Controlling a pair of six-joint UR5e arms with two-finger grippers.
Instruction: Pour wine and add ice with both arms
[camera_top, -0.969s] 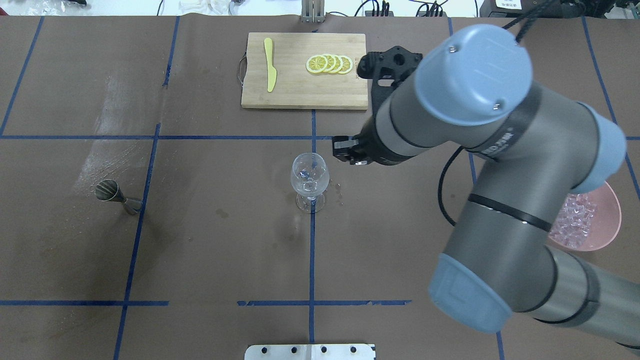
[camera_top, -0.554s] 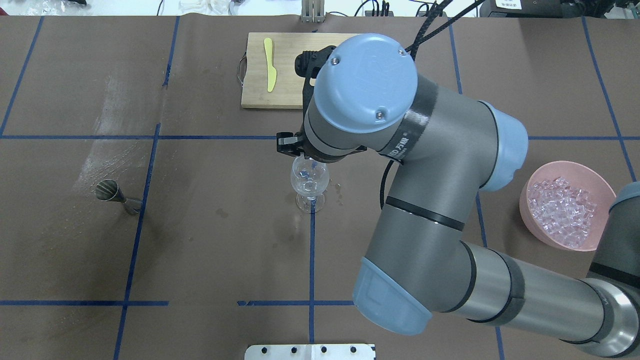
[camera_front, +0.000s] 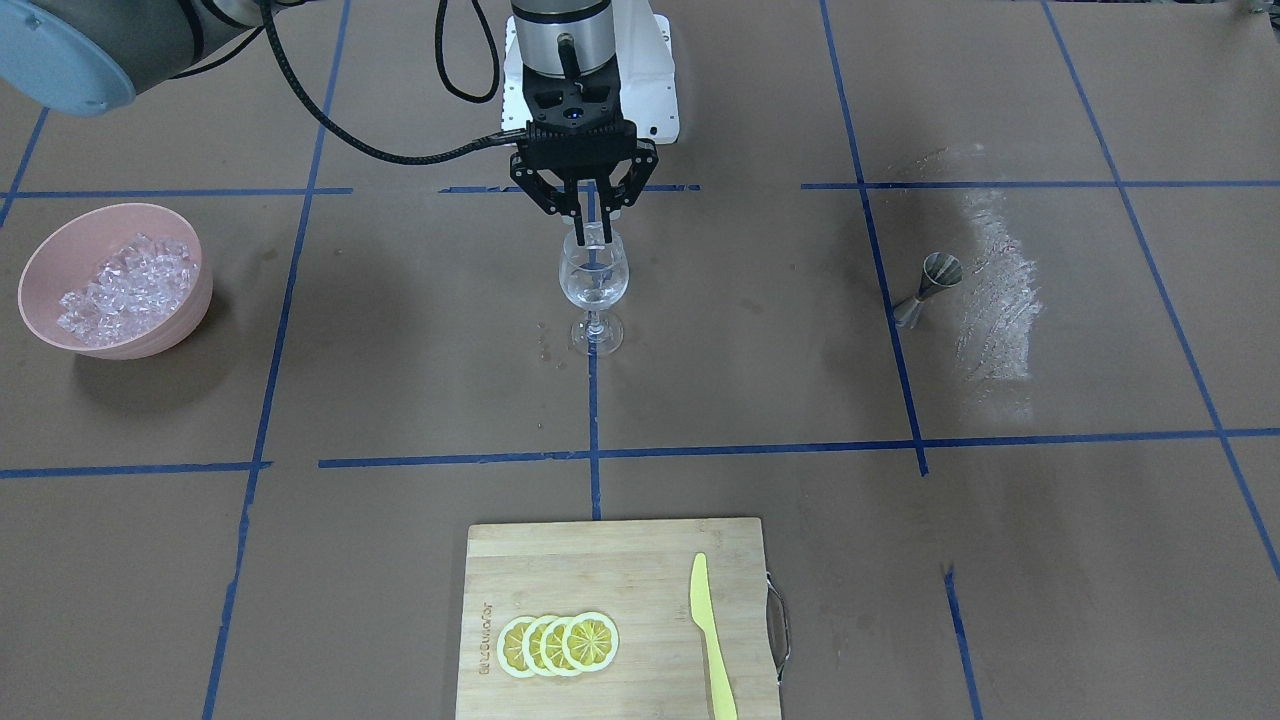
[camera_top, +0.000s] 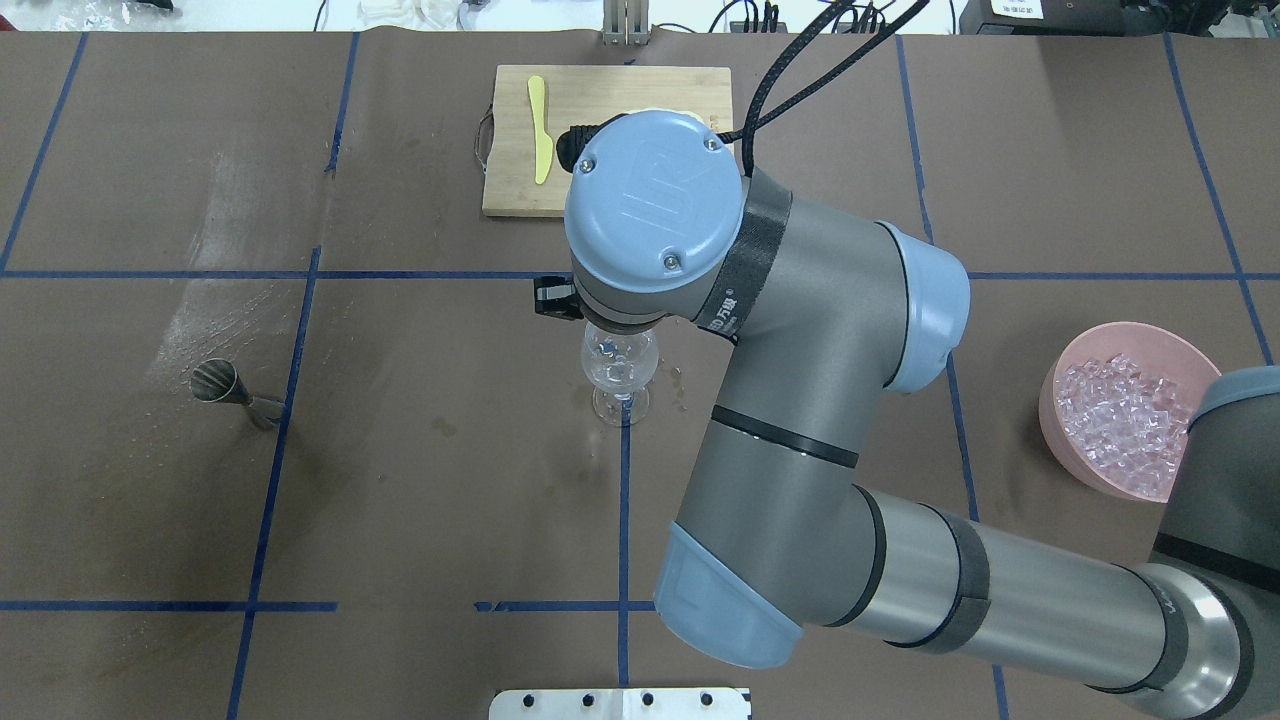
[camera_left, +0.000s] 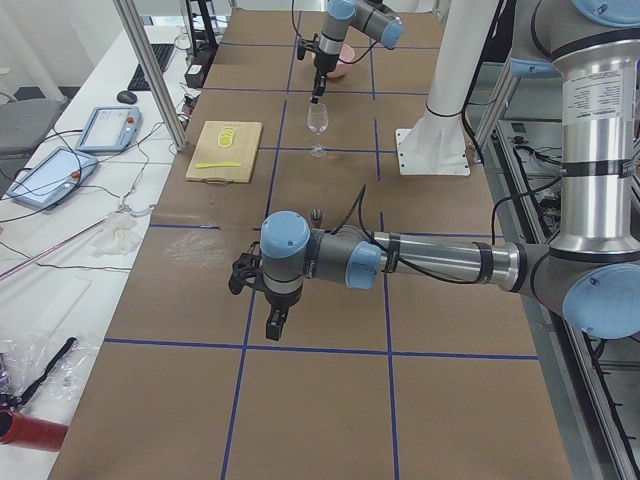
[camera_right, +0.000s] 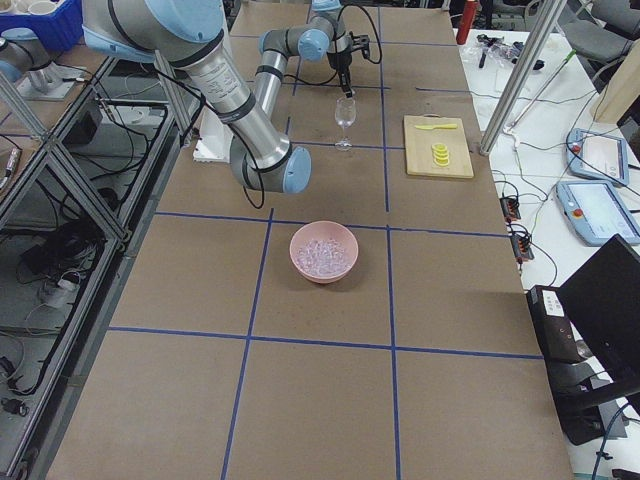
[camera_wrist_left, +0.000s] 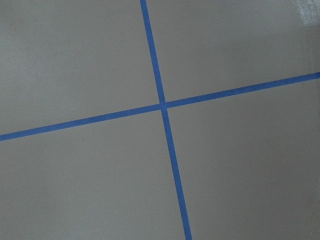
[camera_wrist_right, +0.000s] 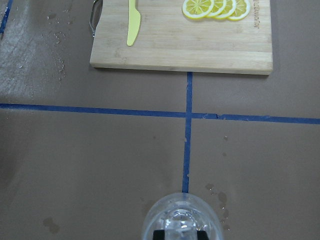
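A second ago my right arm was off to the right side of the glass (camera_front: 594, 285). It has since swung across, and the right gripper (camera_front: 594, 236) now hangs straight above the rim, pointing down. So the carry is done and the drop is what's left.

The fingers are drawn close together. Between them, in the front and wrist views, there looks to be one small clear chunk (camera_wrist_right: 180, 229). It is glassy against glass, so I can't be sure of it. The tips sit just over the mouth of the glass, not down inside the bowl of it.

A few glinting bits seem to lie in the glass already. I see no colour of wine in it, and I can't tell whether the pour has been made.

The rest of the ice (camera_front: 125, 285) is heaped in the pink bowl (camera_front: 170, 335), well apart from the glass on the robot's right.

The left gripper (camera_left: 277, 325) is far from the glass toward the table's left end, over bare taped tabletop. Only the side camera shows it, so I can't tell how far open it is.

My call: open the right fingers here, gently, since the glass is tall on its stem and could tip.
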